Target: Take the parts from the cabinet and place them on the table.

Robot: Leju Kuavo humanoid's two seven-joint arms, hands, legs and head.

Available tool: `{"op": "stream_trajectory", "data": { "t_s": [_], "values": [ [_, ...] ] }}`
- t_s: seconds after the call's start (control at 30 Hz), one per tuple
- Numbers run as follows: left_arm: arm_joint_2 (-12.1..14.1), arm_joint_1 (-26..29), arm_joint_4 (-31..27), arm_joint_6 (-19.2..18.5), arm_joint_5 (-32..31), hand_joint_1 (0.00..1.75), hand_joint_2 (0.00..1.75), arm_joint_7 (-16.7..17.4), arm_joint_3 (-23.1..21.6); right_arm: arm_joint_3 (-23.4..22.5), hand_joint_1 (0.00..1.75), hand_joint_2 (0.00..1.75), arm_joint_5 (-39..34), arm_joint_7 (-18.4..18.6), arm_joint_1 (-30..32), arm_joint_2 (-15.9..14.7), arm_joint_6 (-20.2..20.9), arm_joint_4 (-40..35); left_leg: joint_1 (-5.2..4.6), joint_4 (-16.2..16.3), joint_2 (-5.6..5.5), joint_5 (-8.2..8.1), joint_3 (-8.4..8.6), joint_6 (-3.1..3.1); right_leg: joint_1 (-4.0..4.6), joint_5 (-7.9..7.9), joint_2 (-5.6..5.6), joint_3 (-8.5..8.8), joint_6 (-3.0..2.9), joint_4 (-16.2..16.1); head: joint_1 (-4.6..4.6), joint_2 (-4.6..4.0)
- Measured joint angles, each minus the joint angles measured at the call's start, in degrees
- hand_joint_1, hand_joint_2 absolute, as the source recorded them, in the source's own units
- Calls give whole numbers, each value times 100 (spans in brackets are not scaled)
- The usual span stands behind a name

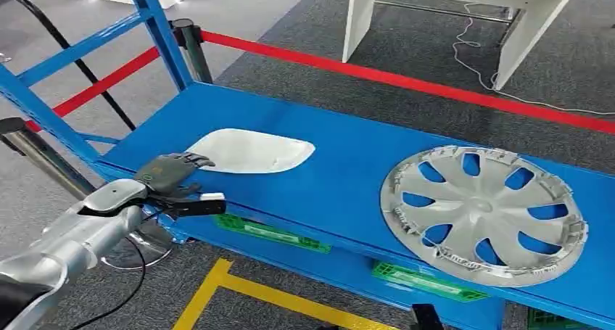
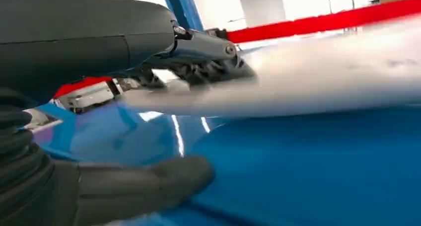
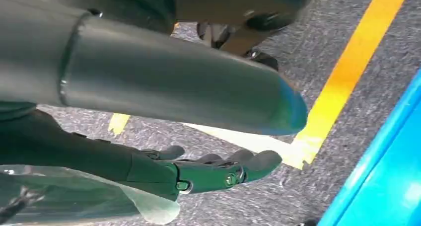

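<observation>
A white, flat, teardrop-shaped part lies on the blue cabinet shelf, towards its left end. My left hand is at that part's left tip. In the left wrist view the fingers lie over the blurred white part, while the thumb hangs below it with a gap. A silver wheel cover lies flat on the right of the shelf. My right hand hangs over the grey floor, fingers apart and holding nothing.
Blue cabinet uprights rise at the left. Behind the shelf a red barrier tape runs from a dark post. A white table stands beyond it. Yellow floor lines run below the shelf front.
</observation>
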Motion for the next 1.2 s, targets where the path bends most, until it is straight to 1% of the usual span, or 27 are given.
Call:
{"op": "stream_trajectory", "data": {
  "t_s": [0.03,0.07,0.1,0.13,0.17,0.2,0.27,0.33,0.37,0.43,0.47,0.5,0.53,0.57,0.63,0.67,0.8,0.83,0.87,0.93,0.97,1.0,1.03,1.07,1.13,1.17,1.2],
  "values": [
    [11,13,0,0,2,175,175,0,2,0,0,0,0,0,0,-5,0,0,4,6,-6,-1,2,-2,-10,173,-1,84,12,-181,-7,0],
    [22,15,4,0,4,175,175,0,4,-5,0,0,2,0,-6,-20,0,0,14,16,-11,-11,2,-16,-25,416,-4,265,17,-581,-4,0],
    [39,15,9,4,13,175,175,0,7,-7,0,0,2,0,-10,-31,2,0,27,49,-13,-32,3,-48,-41,687,-11,530,29,-1146,-9,0],
    [59,13,9,18,22,175,175,0,13,-13,0,0,-2,-4,-11,-31,9,0,33,96,-14,-67,-7,-100,-60,794,-20,733,52,-1603,-2,0],
    [90,13,9,41,41,175,175,-11,20,-20,0,0,-9,-13,-18,-26,31,0,-20,160,-25,-96,-57,-144,-32,701,-7,875,46,-1687,22,0],
    [107,14,9,50,46,175,175,-7,28,-31,0,0,-9,-20,-25,-26,50,0,-19,184,-35,-82,-84,-153,-37,691,13,839,-32,-1663,2,0],
    [138,21,9,50,48,175,175,-2,37,-42,0,0,-9,-22,-2,-37,55,0,-4,167,-31,-64,-70,-181,-13,680,20,821,-86,-1645,4,0],
    [164,24,9,52,46,175,175,-2,39,-50,0,0,-4,-39,-10,-37,59,0,9,245,-30,-165,-92,-224,-49,712,21,835,-167,-1673,2,0],
    [188,22,11,57,46,175,175,-7,39,-57,0,0,-2,-72,-15,-37,61,0,10,485,-23,-335,-195,-253,-51,713,22,834,-197,-1673,-35,0],
    [210,54,13,68,39,171,175,-7,39,-72,0,0,0,-116,-14,-37,68,0,17,1371,-22,-760,-585,-292,-38,710,20,827,-231,-1672,-28,0],
    [232,88,15,85,37,166,175,-9,39,-85,0,0,0,-122,-6,-37,68,0,17,1814,-22,-910,-789,-296,-29,709,22,826,-233,-1672,-28,0],
    [249,114,15,105,37,166,175,-11,39,-92,0,0,0,-123,2,-39,66,0,16,1982,-22,-914,-871,-289,-20,708,22,827,-235,-1671,-26,0],
    [258,128,15,136,37,166,175,-18,41,-96,0,0,2,-122,8,-42,59,0,14,1891,-22,-792,-832,-266,-12,707,23,831,-237,-1671,-28,0],
    [276,123,15,160,37,166,175,-28,44,-103,0,0,4,-120,8,-44,50,0,8,1534,-22,-545,-678,-225,6,707,25,838,-237,-1671,-26,0],
    [306,112,15,177,31,166,175,-46,48,-109,0,0,7,-120,1,-42,44,0,-43,522,-23,-43,-200,-95,22,705,28,864,-238,-1676,-29,0],
    [322,106,15,188,31,164,175,-50,50,-114,0,0,7,-120,0,-39,44,0,-71,303,-18,-100,-79,-30,37,701,28,855,-229,-1678,-15,0],
    [346,86,15,221,-4,175,175,-55,61,-120,0,0,9,-114,9,-39,37,0,-100,133,-21,-80,-51,-8,22,745,17,850,-130,-1742,-24,0],
    [339,87,15,221,-11,175,175,-65,65,-120,0,0,13,-114,5,-44,33,0,-26,7,-6,-11,15,-15,25,702,16,810,-101,-1729,-18,0],
    [330,86,15,221,-17,175,175,-70,68,-125,0,0,18,-114,4,-46,28,0,-35,-39,1,8,37,-15,30,591,8,757,-75,-1618,-15,0],
    [319,103,15,221,-48,175,175,-85,87,-133,0,0,24,-114,-7,-50,24,0,-33,-31,10,17,15,0,21,165,8,388,-45,-818,-4,0],
    [308,115,15,221,-46,175,175,-85,96,-136,0,0,24,-111,0,-55,24,0,-37,-29,13,16,14,1,21,32,6,218,-33,-448,-7,0],
    [306,119,15,221,-44,175,175,-85,103,-138,0,0,24,-109,16,-57,24,0,-38,-25,13,12,14,2,22,-14,4,84,-21,-176,-9,0],
    [298,127,15,221,-39,175,175,-85,105,-138,0,0,24,-105,28,-59,24,0,-37,-18,10,8,15,0,21,84,3,91,-12,-198,-2,0],
    [297,132,15,221,-39,175,175,-85,107,-140,0,0,24,-105,30,-61,24,0,-33,-5,7,0,16,-7,18,280,0,208,-7,-448,-7,0],
    [295,128,15,221,-39,175,175,-85,114,-140,0,0,24,-105,18,-72,24,0,-13,45,-4,-38,18,-59,2,769,-13,683,5,-1405,-7,0],
    [298,126,15,221,-39,175,175,-85,118,-140,0,0,26,-105,8,-72,26,0,-23,78,-10,-64,4,-101,5,667,-8,807,3,-1624,-5,0],
    [306,115,15,223,-42,175,175,-83,122,-140,0,0,26,-107,2,-70,26,0,-63,171,-26,-90,-50,-127,4,666,13,885,-38,-1738,7,0]
  ]
}}
